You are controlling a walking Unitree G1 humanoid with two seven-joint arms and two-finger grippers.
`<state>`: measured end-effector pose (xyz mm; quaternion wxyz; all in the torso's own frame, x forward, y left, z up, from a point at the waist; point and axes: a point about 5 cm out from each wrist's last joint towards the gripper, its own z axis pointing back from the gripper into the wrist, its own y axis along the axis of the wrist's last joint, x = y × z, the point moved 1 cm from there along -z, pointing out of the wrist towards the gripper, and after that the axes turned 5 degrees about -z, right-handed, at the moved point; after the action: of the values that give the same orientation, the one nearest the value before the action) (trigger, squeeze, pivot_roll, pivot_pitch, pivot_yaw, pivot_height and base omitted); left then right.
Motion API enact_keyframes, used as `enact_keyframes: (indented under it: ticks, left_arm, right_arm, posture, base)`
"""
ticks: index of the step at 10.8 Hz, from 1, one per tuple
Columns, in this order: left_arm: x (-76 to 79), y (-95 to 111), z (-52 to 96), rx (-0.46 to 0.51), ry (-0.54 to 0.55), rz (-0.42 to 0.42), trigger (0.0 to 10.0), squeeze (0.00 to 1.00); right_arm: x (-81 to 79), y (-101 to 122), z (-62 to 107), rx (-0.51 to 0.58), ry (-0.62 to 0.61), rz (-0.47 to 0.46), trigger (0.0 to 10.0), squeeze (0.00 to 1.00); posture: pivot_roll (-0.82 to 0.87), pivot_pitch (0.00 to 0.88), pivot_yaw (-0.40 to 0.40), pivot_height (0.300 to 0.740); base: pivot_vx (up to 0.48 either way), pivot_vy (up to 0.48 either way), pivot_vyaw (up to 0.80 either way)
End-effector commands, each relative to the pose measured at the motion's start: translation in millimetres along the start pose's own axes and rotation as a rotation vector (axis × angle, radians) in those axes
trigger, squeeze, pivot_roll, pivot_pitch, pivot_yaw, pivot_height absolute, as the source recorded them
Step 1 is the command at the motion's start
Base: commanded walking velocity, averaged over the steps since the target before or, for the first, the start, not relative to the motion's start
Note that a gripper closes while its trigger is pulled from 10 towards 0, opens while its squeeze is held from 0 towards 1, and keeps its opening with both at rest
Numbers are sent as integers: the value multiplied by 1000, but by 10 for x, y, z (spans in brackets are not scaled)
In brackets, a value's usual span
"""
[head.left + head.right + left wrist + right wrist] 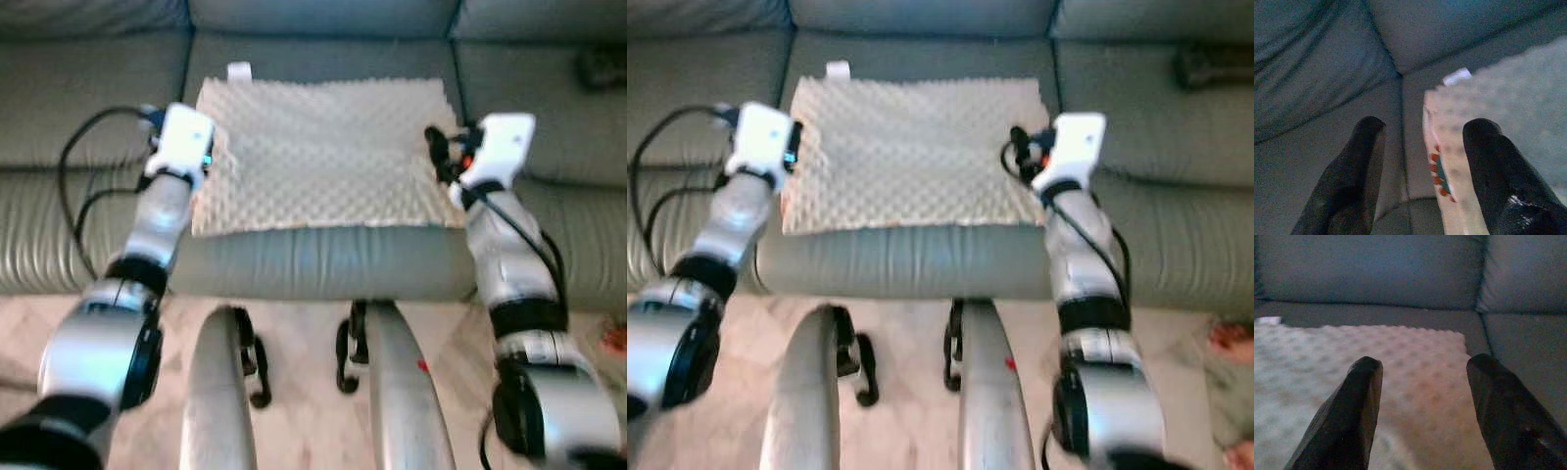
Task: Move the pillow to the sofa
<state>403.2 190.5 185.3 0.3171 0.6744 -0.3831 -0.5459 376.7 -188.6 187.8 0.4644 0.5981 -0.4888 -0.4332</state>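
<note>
Resting flat on the grey leather sofa (323,259) seat: the cream dimpled rectangular pillow (323,157).
Left tool (1422,147) at 9 o'clock straddles its edge, right tool (1422,382) at 3 o'clock above its corner, both wide (a retreating finger could snag and drag it floorward).

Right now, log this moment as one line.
pillow: flat on sofa seat | left tool: open at its left edge | right tool: open over right edge

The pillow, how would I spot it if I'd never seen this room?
Find the grey-green leather sofa and look at its middle seat cushion. The pillow lies flat there, between the robot's two arms. It is cream, rectangular and covered in raised dots, with a small white tag at its back corner.
</note>
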Motion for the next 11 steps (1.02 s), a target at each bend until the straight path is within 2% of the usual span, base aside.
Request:
enact_keyframes:
  ticks: [1,2,3,4,5,6,7,8,9,10,11]
  left_arm:
    - [-84,-81,58,-1,32,11,10000,1000]
    - [-152,-113,134,28,66,30,10000,1000]
    - [-120,-183,276,35,79,65,10000,1000]
    - [-22,-259,528,37,81,114,10000,1000]
    - [79,-311,915,39,82,157,10000,1000]
    - [136,-379,1125,13,82,179,10000,1000]
    - [216,-444,1386,-43,85,236,10000,1000]
    - [329,-377,1504,-56,57,279,10000,1000]
    - [452,-323,1568,-66,29,285,10000,1000]
    - [524,-310,1572,-87,21,289,10000,1000]
    - [514,-328,1546,-107,27,281,10000,1000]
  right_arm:
    - [-25,-80,83,-31,31,0,10000,1000]
    - [-108,-110,234,-30,79,-8,10000,1000]
    - [-184,-201,422,-32,95,-5,10000,1000]
    - [-221,-363,657,-60,45,-24,10000,1000]
    - [-237,-517,920,-112,-86,-70,10000,1000]
    - [-271,-547,1034,-123,-87,-68,10000,1000]
    - [-278,-596,1160,-144,-96,-110,10000,1000]
    - [-281,-598,1175,-147,-80,-99,10000,1000]
    - [-254,-607,1125,-158,-97,-91,10000,1000]
    - [-213,-586,1035,-160,-107,-84,10000,1000]
    - [-183,-564,952,-157,-110,-96,10000,1000]
  posture:
    - [-107,207,-5,626]
    - [-99,178,-13,626]
    - [-84,147,-22,626]
    - [-54,111,-36,626]
    - [-30,99,-46,626]
    - [-20,89,-52,626]
    - [-19,78,-60,626]
    - [-16,71,-70,641]
    - [-14,64,-81,651]
    - [-19,54,-95,671]
    - [-22,46,-102,686]
  base:
    - [0,0,0]
    - [0,0,0]
    - [0,0,0]
    - [0,0,0]
    - [0,0,0]
    - [0,0,0]
    - [0,0,0]
    - [0,0,0]
    - [0,0,0]
    - [0,0,0]
    - [0,0,0]
